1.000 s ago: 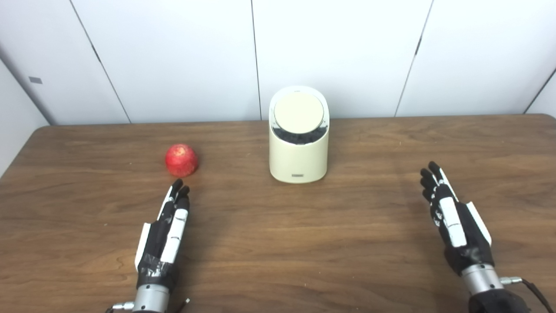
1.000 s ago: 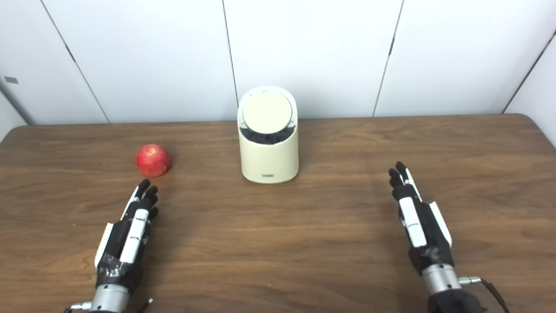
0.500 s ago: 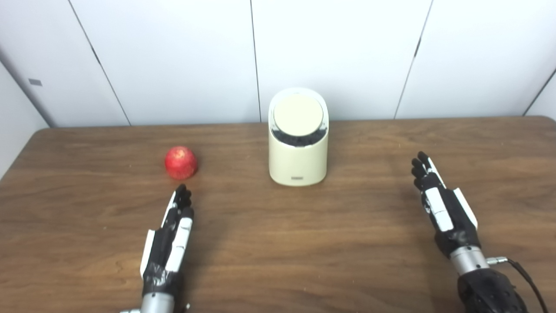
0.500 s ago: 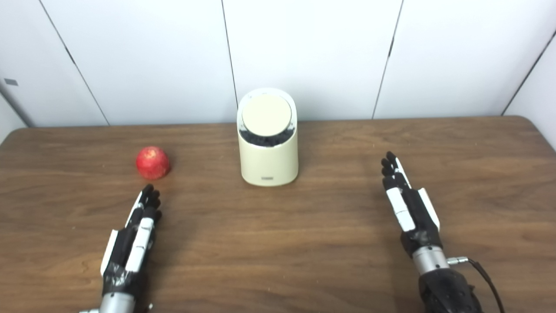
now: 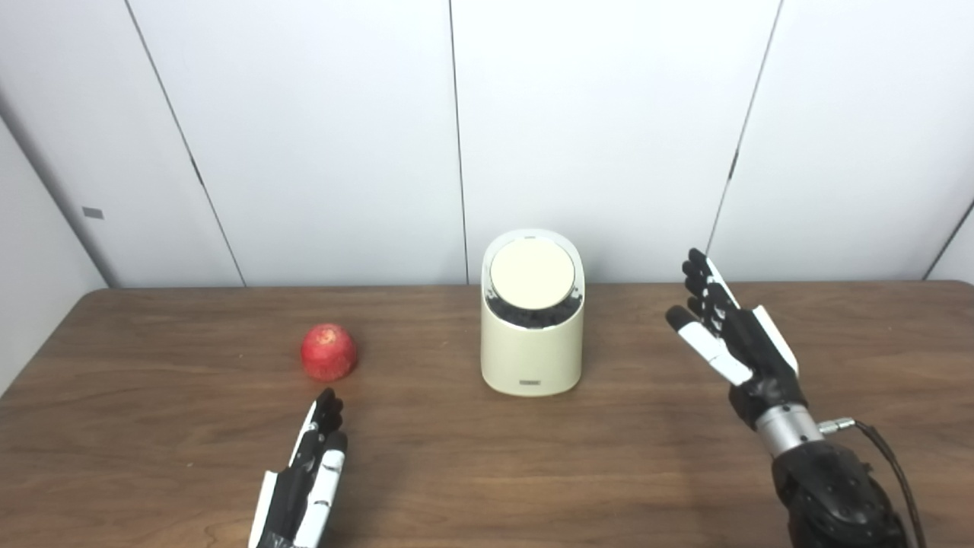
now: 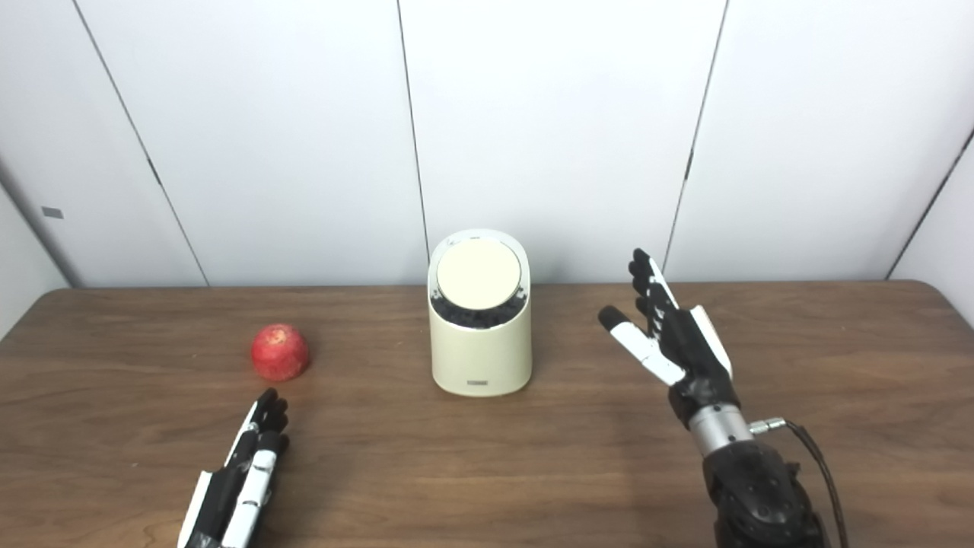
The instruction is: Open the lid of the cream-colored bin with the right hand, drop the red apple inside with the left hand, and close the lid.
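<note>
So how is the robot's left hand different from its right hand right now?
The left hand lies low near the table, fingers together, pointing toward the red apple. The right hand is raised, fingers spread, thumb out, to the right of the cream-colored bin. The left hand is partly cut off by the picture's edge; the right hand shows whole. Both are black and white, open and hold nothing.
</note>
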Controlling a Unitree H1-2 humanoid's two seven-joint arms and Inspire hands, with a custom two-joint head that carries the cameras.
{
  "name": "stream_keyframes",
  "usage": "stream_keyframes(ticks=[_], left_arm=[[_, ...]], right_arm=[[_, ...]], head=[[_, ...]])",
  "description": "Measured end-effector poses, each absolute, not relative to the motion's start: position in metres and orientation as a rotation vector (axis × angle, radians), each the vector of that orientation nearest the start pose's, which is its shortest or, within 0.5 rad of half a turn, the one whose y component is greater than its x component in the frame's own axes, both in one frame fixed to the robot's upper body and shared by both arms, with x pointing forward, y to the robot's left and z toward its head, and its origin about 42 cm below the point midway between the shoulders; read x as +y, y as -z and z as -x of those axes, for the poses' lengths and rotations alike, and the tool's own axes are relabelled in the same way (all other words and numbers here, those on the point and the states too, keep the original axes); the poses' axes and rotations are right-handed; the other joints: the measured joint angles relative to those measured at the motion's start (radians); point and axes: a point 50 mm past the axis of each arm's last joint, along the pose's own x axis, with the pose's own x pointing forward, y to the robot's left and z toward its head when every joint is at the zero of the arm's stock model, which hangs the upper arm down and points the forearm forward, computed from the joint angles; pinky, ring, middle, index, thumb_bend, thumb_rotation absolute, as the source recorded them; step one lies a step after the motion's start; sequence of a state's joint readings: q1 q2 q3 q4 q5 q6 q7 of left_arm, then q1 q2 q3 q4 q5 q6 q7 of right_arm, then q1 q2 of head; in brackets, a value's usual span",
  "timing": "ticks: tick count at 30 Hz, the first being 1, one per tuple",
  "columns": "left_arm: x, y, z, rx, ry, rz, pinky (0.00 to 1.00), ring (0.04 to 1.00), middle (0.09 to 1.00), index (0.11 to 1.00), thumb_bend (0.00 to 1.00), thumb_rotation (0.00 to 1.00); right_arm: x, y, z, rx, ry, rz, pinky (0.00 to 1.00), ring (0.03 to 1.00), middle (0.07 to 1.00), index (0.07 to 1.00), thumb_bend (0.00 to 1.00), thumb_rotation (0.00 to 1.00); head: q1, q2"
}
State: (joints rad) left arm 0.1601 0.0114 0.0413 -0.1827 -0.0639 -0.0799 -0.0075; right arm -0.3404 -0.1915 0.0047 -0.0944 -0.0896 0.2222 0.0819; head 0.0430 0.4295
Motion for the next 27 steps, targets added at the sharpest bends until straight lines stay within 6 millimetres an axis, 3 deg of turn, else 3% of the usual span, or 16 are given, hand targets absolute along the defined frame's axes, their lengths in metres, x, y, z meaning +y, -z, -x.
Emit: stream_keyframes(ticks=[9, 20, 27], left_arm=[[0.232, -0.112, -0.231, -0.116, -0.069, 0.019, 1.00, 1.000, 0.986, 1.000, 0.36, 0.75], [0.231, -0.111, -0.231, -0.119, -0.070, 0.012, 1.00, 1.000, 0.990, 1.000, 0.37, 0.79], [0.230, -0.112, -0.231, -0.119, -0.071, 0.012, 1.00, 1.000, 0.988, 1.000, 0.38, 0.79]], right_arm=[[-0.191, -0.276, -0.415, -0.291, -0.146, 0.489, 0.88, 0.960, 0.965, 0.969, 0.88, 0.53], [-0.166, -0.279, -0.461, -0.231, -0.182, 0.629, 0.85, 0.936, 0.960, 0.963, 0.88, 0.43], [-0.155, -0.300, -0.474, -0.291, -0.187, 0.703, 0.81, 0.910, 0.945, 0.957, 0.90, 0.32]], head=[[0.002, -0.005], [-0.002, -0.005], [-0.008, -0.002]])
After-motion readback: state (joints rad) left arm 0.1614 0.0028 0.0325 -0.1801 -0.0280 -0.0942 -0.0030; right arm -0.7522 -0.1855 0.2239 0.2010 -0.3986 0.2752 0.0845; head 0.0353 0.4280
